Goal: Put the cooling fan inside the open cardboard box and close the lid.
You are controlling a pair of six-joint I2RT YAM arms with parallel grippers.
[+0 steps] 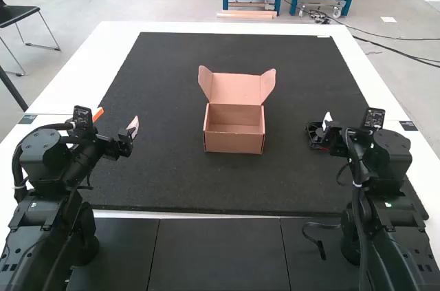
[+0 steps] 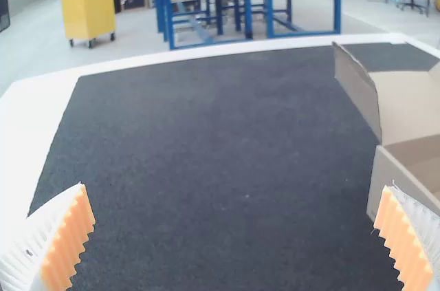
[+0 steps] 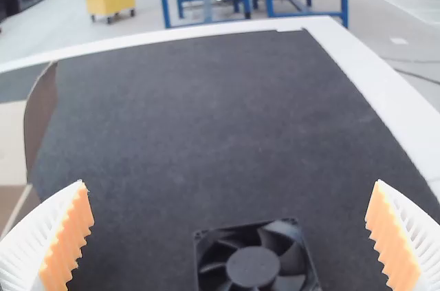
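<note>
High up behind fan (image 3: 254, 260), splayed right end effector (image 3: 229, 189)

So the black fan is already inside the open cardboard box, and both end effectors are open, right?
Not quite. The cooling fan lies on the black mat just in front of the open right end effector, not inside the open cardboard box; the right wrist view shows it. The left end effector is open too.

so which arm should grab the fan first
Right: the cooling fan lies on the mat just ahead of the open right fingers; the left fingers are to the left of the cardboard box.
</note>
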